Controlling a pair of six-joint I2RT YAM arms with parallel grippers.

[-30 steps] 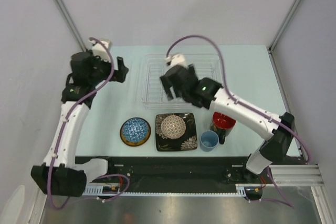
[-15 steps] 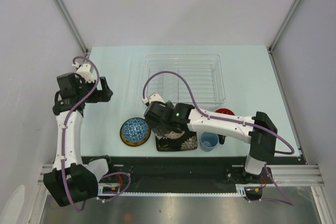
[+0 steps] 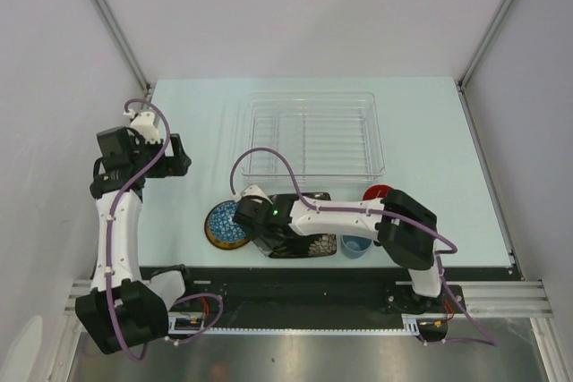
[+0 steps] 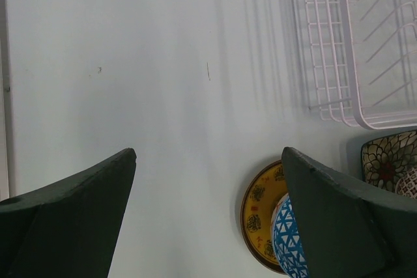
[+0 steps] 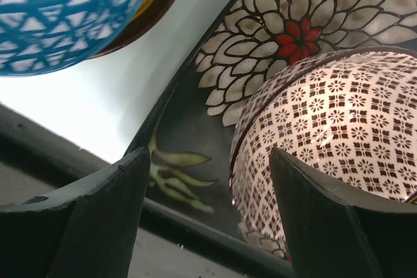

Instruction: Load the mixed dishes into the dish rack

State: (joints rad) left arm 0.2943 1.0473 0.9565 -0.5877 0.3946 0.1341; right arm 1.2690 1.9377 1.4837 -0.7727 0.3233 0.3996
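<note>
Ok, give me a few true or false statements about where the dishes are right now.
The dish rack holds no dishes. True.
The beige bowl sits on the black plate. True.
The blue bowl sits on the black plate too. False: it sits on the yellow saucer.
The left gripper is shut on a dish. False: it is open and holds nothing.

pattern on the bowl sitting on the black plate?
Beige bowl: small brown flower-grid motifs on cream; clearest in right wrist.
</note>
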